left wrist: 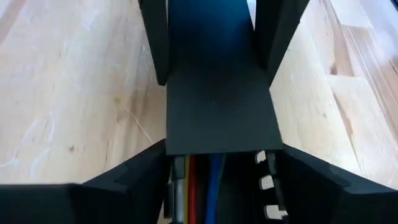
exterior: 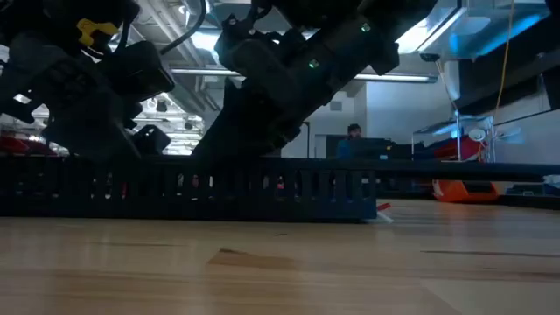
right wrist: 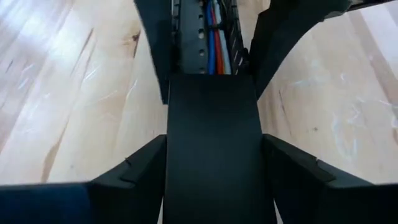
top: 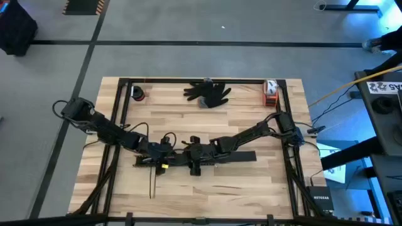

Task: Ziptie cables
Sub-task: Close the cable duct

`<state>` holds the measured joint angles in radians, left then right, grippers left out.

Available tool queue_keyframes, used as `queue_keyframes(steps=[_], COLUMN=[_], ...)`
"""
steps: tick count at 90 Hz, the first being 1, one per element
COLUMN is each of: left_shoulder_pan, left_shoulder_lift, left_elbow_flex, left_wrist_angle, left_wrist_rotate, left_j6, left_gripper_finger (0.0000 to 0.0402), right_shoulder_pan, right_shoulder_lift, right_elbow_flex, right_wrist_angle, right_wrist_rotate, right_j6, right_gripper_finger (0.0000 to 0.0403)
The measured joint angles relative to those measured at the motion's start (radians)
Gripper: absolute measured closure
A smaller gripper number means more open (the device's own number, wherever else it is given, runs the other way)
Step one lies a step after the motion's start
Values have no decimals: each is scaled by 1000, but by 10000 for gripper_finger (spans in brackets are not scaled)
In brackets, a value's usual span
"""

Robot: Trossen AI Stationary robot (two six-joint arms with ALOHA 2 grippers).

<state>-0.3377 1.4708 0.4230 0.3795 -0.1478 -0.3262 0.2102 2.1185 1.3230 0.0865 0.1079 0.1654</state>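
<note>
The cables (right wrist: pixel 211 43) lie inside the black slotted duct (top: pixel 195 158) near the middle of the bench (top: pixel 251 194), red, blue and yellow strands running along its channel under a flat black cover strip (right wrist: pixel 211 143). I judge they sit there so the duct keeps them bundled and straight for tying. My left end effector (left wrist: pixel 217 37) straddles the duct from its left end and my right end effector (right wrist: pixel 211 37) straddles it from the right; each has a finger on either side of the duct, apparently steadying it, though I cannot tell whether either is clenched on it or released. Beyond the duct, at the bench's far edge, lies a black glove (top: pixel 208 93). No writing on the duct or cables is readable.
</note>
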Motion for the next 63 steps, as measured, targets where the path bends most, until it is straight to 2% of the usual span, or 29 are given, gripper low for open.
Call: queue_keyframes(steps=[23,63], left_shoulder_pan=[2,-1], left_shoulder_lift=[-63,-197], left_elbow_flex=[17,59], left_wrist_angle=[-120,-356], left_wrist_rotate=[24,21], left_j6=[-52,15], left_gripper_finger=[138,145], right_shoulder_pan=[-2,-2], right_shoulder_lift=[1,0], right_elbow_flex=[3,2], right_wrist_angle=[-13,-26], right_wrist_rotate=[8,4], right_j6=[-1,14], right_gripper_finger=[178,177])
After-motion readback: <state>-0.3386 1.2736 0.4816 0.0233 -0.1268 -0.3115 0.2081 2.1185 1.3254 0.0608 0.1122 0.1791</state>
